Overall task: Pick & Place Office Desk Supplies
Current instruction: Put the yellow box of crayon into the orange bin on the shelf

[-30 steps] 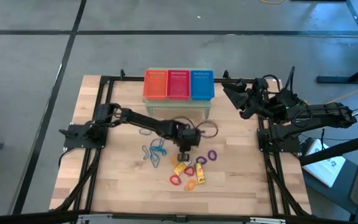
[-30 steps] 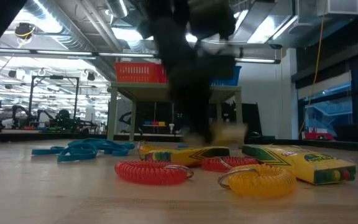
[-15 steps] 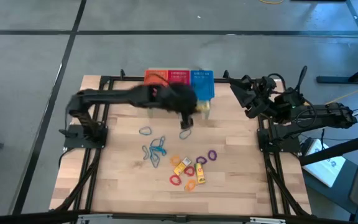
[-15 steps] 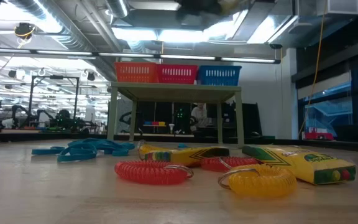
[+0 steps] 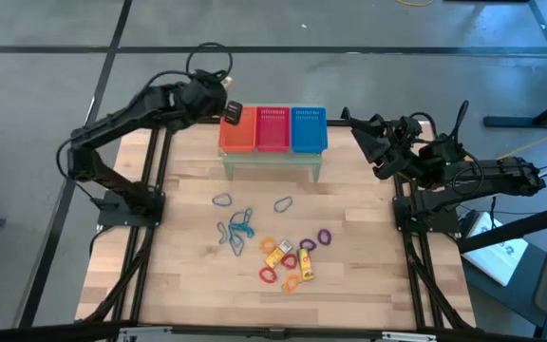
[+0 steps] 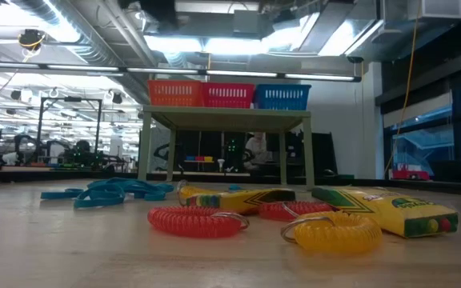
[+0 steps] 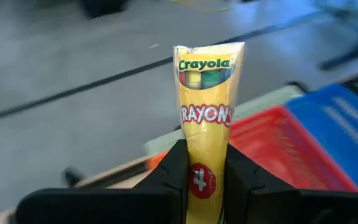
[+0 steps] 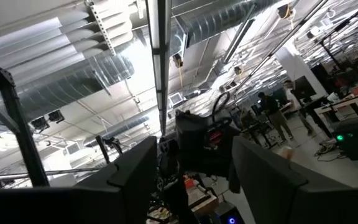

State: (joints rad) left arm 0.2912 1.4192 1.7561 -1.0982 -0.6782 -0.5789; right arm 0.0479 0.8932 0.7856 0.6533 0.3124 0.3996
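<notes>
My left gripper [image 5: 233,113] hangs in the air by the left far corner of the orange basket [image 5: 238,133], shut on a yellow Crayola crayon pack [image 7: 207,99]. The orange, red [image 5: 273,130] and blue [image 5: 309,130] baskets stand side by side on a small stand at the table's far edge. The other desk supplies lie mid-table: blue loops [image 5: 236,226], purple loops [image 5: 324,236], red and orange loops [image 5: 268,275], and yellow packs [image 5: 275,255]. My right gripper [image 5: 359,139] waits open at the far right, tilted upward. My left gripper pinches the crayon pack between its two fingers at the pack's bottom end [image 7: 201,182], one finger [image 7: 174,168] on each narrow side. The pack sticks out past the fingertips in line with the fingers, printed face toward the wrist camera. It is lifted clear, high over the baskets' edge.
The low view shows a red coil [image 6: 195,222], a yellow coil [image 6: 332,233] and two crayon packs [image 6: 391,210] close to the near edge, with the basket stand [image 6: 224,120] behind. Black frame rails [image 5: 150,237] run along both table sides.
My left gripper has risen from among the supplies at mid-table with the crayon pack and swung toward the far edge and to the left, ending by the orange basket. Its wrist has rolled on the way. The pack is lifted clear of the table.
</notes>
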